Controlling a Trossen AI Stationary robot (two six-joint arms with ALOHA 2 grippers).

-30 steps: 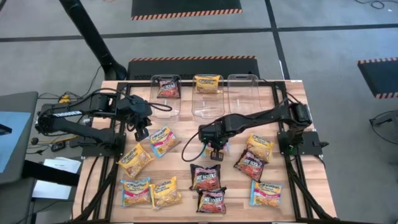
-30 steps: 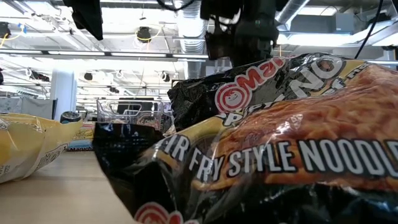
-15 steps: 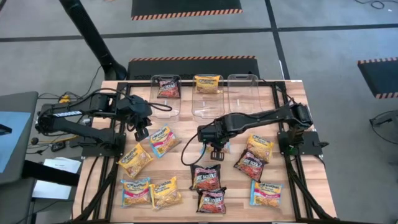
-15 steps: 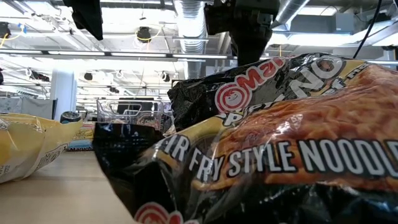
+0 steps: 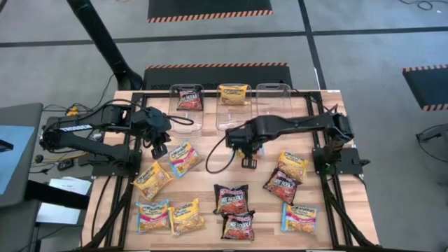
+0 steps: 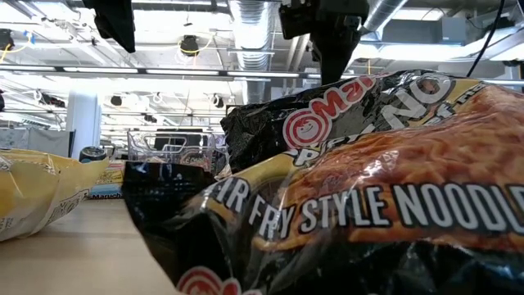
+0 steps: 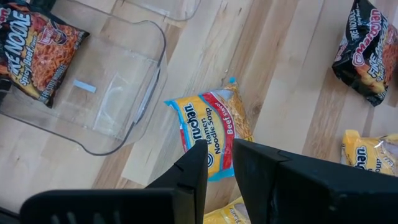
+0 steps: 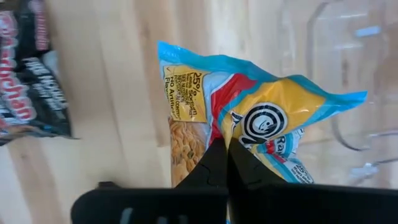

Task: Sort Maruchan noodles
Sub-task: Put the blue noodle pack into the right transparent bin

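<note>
The right arm is stretched across the table [image 5: 210, 182] toward its middle, its pincer [image 8: 225, 152] clamped on a blue-yellow Maruchan packet [image 8: 249, 118] lifted just before the clear tubs [image 5: 273, 98]. The left arm is bent at the table's left side, its pincer [image 7: 219, 163] narrowly parted, empty, above a yellow ramen packet [image 7: 210, 127].

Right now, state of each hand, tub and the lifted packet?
Right hand: shut on blue-yellow packet, lifted off the table.
Left hand: slightly parted, holding nothing, above a beef packet.
Left tub: holds one dark packet.
Middle tub: holds one yellow packet.
Right tub: empty.
</note>
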